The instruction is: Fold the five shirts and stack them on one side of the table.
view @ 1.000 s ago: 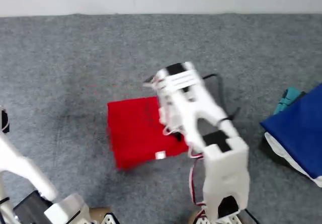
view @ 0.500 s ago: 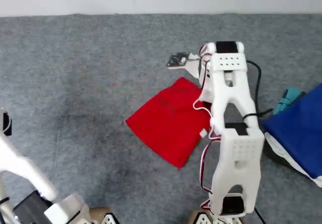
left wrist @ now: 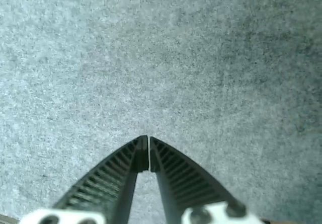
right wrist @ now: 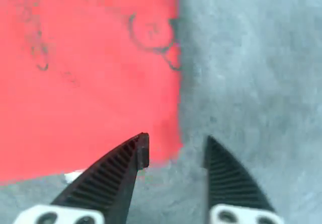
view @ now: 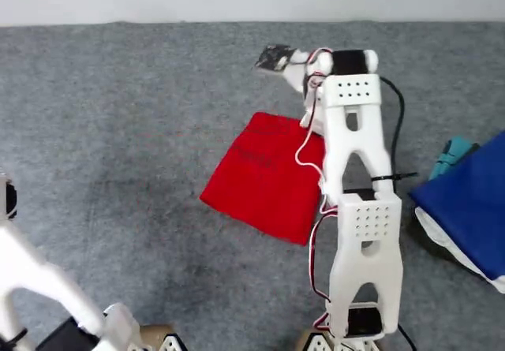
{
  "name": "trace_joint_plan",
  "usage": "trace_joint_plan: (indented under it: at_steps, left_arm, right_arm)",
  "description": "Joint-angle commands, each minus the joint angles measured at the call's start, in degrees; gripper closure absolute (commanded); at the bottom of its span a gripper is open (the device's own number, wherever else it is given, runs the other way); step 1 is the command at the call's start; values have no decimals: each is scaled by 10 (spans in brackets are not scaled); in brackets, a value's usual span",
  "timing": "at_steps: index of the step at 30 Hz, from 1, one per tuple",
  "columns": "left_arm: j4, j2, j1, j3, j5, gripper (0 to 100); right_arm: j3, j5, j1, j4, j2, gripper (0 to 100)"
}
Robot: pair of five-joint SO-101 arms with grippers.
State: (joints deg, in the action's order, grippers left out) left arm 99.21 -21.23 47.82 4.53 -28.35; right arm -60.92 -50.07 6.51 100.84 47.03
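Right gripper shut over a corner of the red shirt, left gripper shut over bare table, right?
No: the right gripper is open, jaws apart over a corner of the red shirt, per the right wrist view. The left gripper is shut over bare table.

Right arm: white blocky shell segments, two flat faces perforated with grids of small holes. Black motor housing just behind the pincer. Red-and-white wire bundle on one flank, black cable on the other.
Right pincer: two black tapered fingers, ribbed inner faces, white bases with round screw holes.
Left pincer: same black ribbed fingers, white bases.
Left arm: plain white link, black part farthest from its pincer.
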Motion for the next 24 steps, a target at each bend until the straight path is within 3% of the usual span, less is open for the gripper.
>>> trace_joint_plan:
  at_steps: [1,5,8,12,24]
  left_arm:
    - [12,-31,-3,7,-4,982]
    - [12,-43,-3,35,-4,982]
    - [12,-54,-3,49,-4,982]
    - [12,-70,-3,57,-4,982]
    - [12,-73,-2,57,-4,982]
  right_arm:
    - [-28,103,-21,21,-73,750]
    - [9,179,-24,22,-119,755]
    - [84,235,-13,22,-182,825]
    - [206,393,7,22,-274,902]
    - [472,723,73,-13,-451,768]
